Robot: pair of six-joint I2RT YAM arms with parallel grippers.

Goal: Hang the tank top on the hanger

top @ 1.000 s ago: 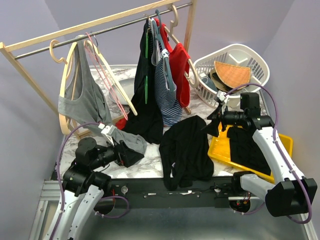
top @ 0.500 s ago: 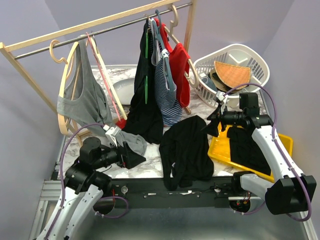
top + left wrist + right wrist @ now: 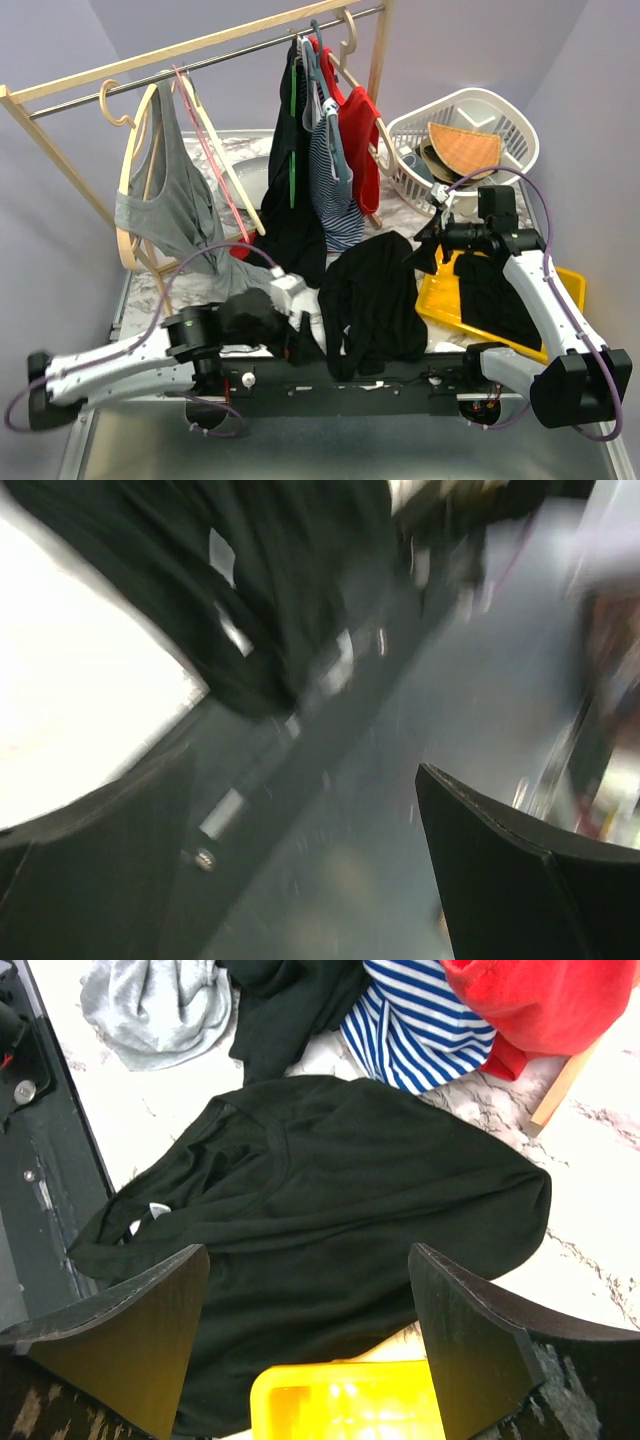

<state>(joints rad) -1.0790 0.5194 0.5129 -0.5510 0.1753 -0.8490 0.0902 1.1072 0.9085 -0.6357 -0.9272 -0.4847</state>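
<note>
**Two open claws, one limp top, plenty to snag**

The tank top [image 3: 350, 1190] lies crumpled flat on the desk [image 3: 620, 1260], and one edge lies beside the yellow tray [image 3: 330, 1400]. The right claw [image 3: 308, 1250] hovers above it with its jaws apart and nothing held. The left claw [image 3: 303, 760] is low at the near edge of the desk, also spread wide and empty (its own view is too blurred to say exactly what lies beneath).

The main risk is picking up the wrong cloth. The green-striped black garment [image 3: 290, 150] trails down just beside the tank top, and black on black is easy to confuse. A pinch through both layers would also close the strap openings, leaving the hanger arm no way in. Lifting the edge beside the tray could bump the tray.

The hanger [image 3: 245, 198] I take to be the slim cream one on the rail, close to the pink wire hanger [image 3: 205, 140] and well apart from the top. A clumsy reach could knock either one off.
</note>
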